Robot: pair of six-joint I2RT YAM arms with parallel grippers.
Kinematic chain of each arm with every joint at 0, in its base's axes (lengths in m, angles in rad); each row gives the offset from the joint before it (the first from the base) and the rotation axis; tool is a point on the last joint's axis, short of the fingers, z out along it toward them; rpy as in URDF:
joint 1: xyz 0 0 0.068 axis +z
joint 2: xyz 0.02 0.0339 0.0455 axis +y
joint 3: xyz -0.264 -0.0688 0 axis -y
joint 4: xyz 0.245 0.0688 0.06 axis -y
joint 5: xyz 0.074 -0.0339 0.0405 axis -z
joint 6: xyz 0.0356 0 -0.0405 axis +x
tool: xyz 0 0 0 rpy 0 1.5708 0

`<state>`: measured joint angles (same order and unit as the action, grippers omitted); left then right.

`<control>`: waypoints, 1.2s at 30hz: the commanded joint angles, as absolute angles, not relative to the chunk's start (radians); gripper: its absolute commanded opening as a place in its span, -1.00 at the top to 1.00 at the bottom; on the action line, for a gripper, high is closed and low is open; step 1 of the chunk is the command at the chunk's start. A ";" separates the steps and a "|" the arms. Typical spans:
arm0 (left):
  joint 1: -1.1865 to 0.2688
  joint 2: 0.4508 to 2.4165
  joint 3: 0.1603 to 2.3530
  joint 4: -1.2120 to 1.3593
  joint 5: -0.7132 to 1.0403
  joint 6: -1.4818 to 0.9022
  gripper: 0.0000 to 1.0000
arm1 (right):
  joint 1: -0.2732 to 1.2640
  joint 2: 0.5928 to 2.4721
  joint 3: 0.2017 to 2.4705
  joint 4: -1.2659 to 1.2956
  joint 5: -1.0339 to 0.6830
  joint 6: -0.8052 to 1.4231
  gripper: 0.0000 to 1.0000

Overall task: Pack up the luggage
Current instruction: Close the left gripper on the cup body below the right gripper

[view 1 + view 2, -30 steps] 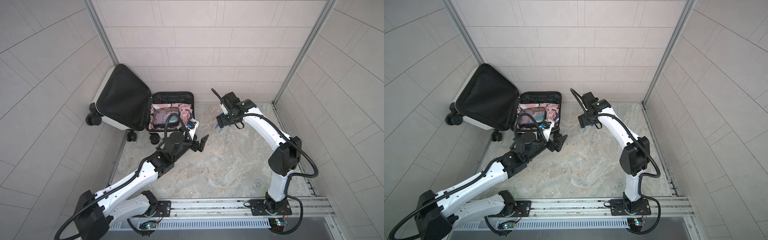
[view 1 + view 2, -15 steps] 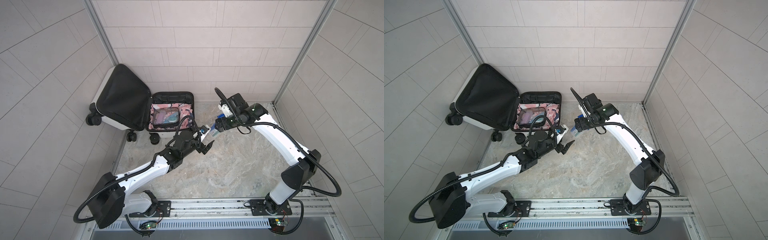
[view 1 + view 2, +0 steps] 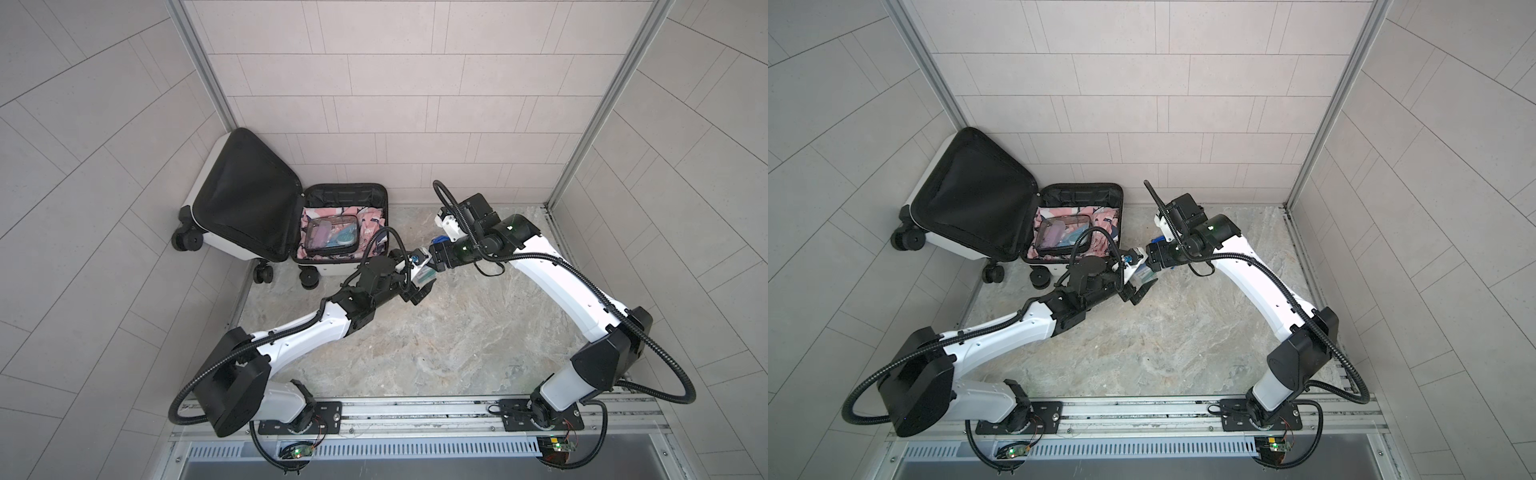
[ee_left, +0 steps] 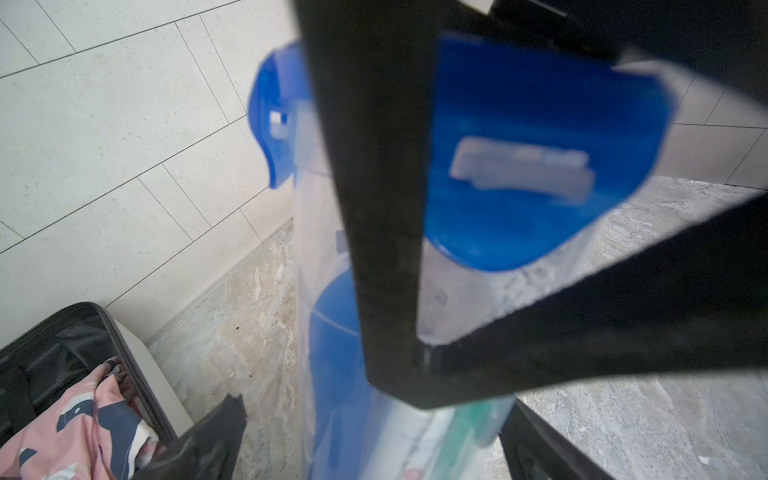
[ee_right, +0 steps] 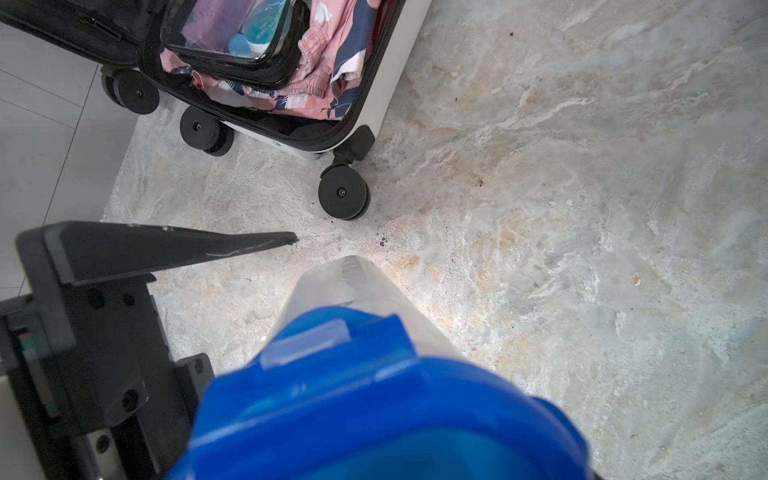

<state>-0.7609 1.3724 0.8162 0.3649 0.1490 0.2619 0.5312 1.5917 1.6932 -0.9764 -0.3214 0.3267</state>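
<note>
R gripper (image 3: 434, 264) — jaws set wide and clamped across a clear box (image 3: 424, 277), which is carried clear of the floor (image 3: 457, 332). L gripper (image 3: 417, 278) is fully spread, one finger on either side of the box's free end. We can't tell whether the pads touch it yet.

Change over the last sec: the arms were well apart. R held the box up near the back wall, and L hung by the front of the luggage (image 3: 245, 199). Both have swung in and now meet just beside the case's near corner. We read this as a handover R→L, since L sits closer to the open case. So the box isn't packed yet. L should close before R lets go, else it drops.

Luggage: back corner, open, base flat, lid raised and leaning toward the side wall. Inside already is a clear pouch (image 3: 332, 237) on top of pink patterned cloth (image 3: 370, 220).

View diffs: both top views give the arm layout and the whole case, but the box is tiny there. Both wrist cams show the blue lid (image 4: 540, 145) w/ its clear latch — and only the L one shows a black R finger (image 4: 374, 208) lying across the box. Only the R wrist cam shows the case wheels (image 5: 343, 193) close up. It also shows one of R's own fingers (image 5: 166, 245); the mate is hidden behind the lid.
</note>
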 commanded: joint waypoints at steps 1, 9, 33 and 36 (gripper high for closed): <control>-0.776 1.387 0.846 0.409 0.153 0.287 -1.00 | 0.550 1.531 1.703 -0.908 -0.405 0.351 -0.56; -0.775 1.326 0.766 0.499 0.095 0.265 -1.00 | 0.547 1.512 1.676 -0.917 -0.395 0.338 -0.55; -0.775 1.297 0.759 0.407 0.123 0.304 -1.00 | 0.521 1.444 1.657 -0.902 -0.468 0.333 -0.55; -0.775 1.310 0.767 0.412 0.121 0.307 -0.98 | 0.520 1.449 1.658 -0.900 -0.486 0.338 -0.55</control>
